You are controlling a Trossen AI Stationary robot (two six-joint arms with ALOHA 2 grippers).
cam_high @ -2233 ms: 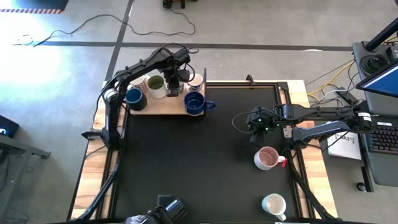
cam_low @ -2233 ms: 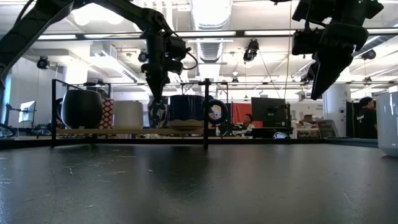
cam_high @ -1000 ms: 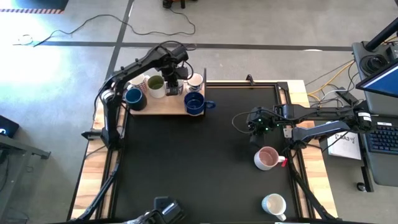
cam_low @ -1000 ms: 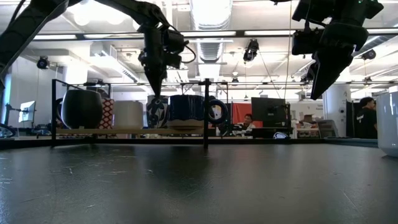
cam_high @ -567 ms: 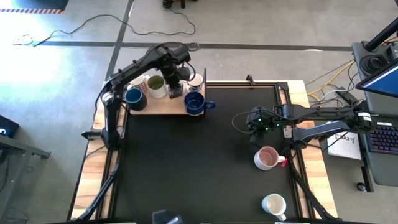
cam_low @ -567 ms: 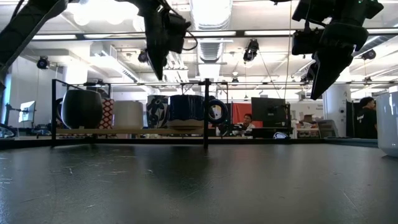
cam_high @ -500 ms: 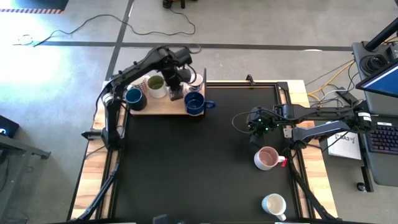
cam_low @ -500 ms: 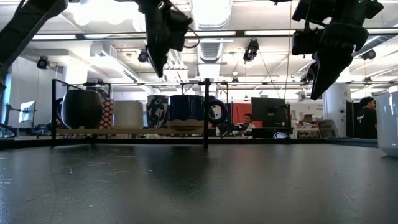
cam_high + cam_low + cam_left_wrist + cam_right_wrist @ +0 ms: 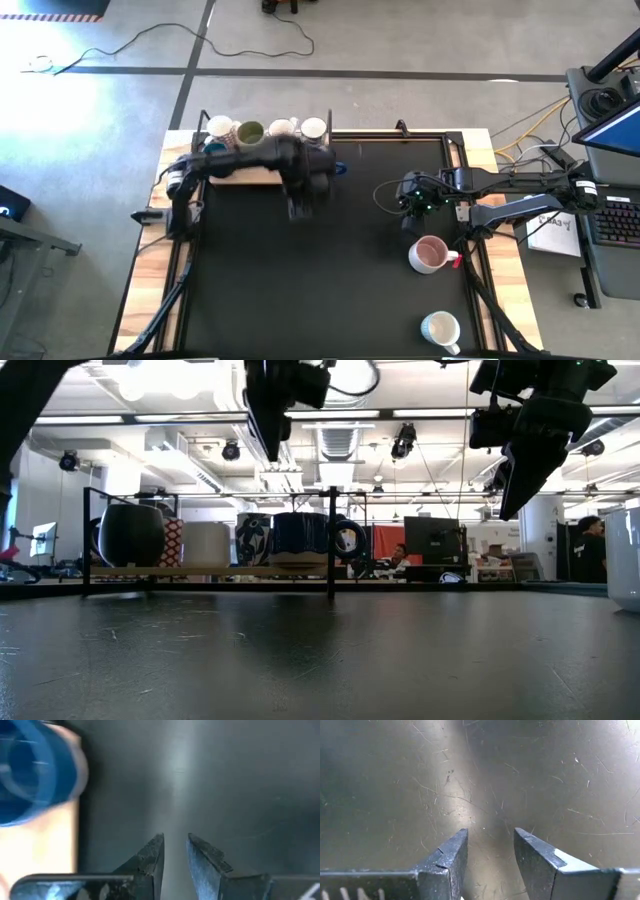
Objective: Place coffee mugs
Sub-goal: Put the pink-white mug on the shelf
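Note:
Several coffee mugs stand on a wooden board (image 9: 250, 178) at the table's far left: white ones (image 9: 313, 127), an olive-green-inside one (image 9: 250, 130) and a dark blue one (image 9: 30, 775), mostly hidden under my left arm in the high view. A pink mug (image 9: 430, 253) and a white mug (image 9: 440, 328) stand on their bases at the right. My left gripper (image 9: 175, 855) hangs over the black mat just near of the board, pointing down, open by a narrow gap with nothing in it. My right gripper (image 9: 490, 850) is open above the mat, far-left of the pink mug.
A black frame (image 9: 330, 540) edges the board, which stands raised above the mat. The black mat (image 9: 320, 280) lies bare in the middle and near left. A laptop and cables sit off the table's right edge.
My left gripper has risen from among the mugs on the board and swung toward the table's near edge and a little right, out over the black mat, turning about its own axis. It carries nothing. The mugs on the board stay where they were.

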